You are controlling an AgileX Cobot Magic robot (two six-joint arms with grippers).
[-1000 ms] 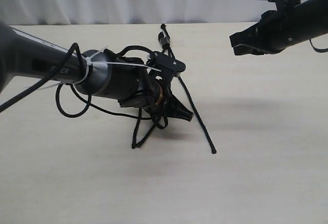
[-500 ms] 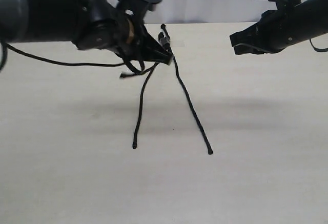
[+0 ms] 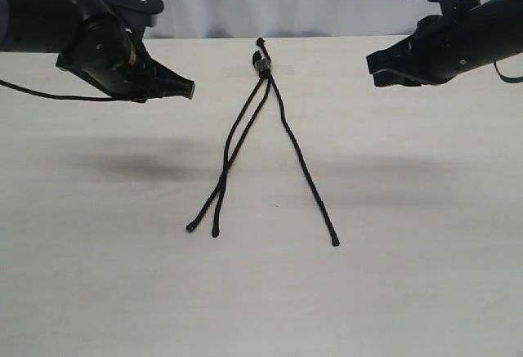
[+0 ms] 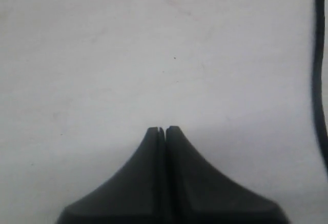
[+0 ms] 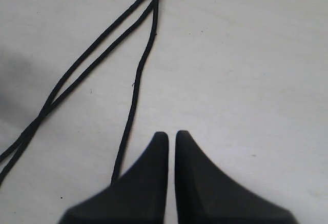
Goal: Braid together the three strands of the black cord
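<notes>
— Two of the three strands (image 3: 306, 169) now lie crossed on the desk (image 3: 425, 210). Half a second ago your left hand (image 3: 186, 89) was holding one of them up, close to the bound head of the black cord (image 3: 262, 64).

— Yes, and you have let it go. Your left hand is drawn back to the left, well apart from the cord. It hangs above the desk with its fingers pressed together on nothing. Its wrist view shows bare desk and one strand running along the edge.

— So where does the cord lie for you now?

— Its head sits near the far edge of the desk, in the middle. The strands fan out from there toward the near side. The two left ones run close together and cross low down, near their knobbed tips. The third runs off alone to the right, apart from them.

— And your right hand (image 3: 374, 69)?

— It has not moved in the last second. It hovers on the right, above the desk, fingers closed to a thin slit with nothing between them.

— What does that give you?

— One crossing at most, I judge, and a loose one that sits far from the head. Your braid has barely begun. The right strand probably has to come over next, and that crossing will likely need drawing up toward the head.
</notes>
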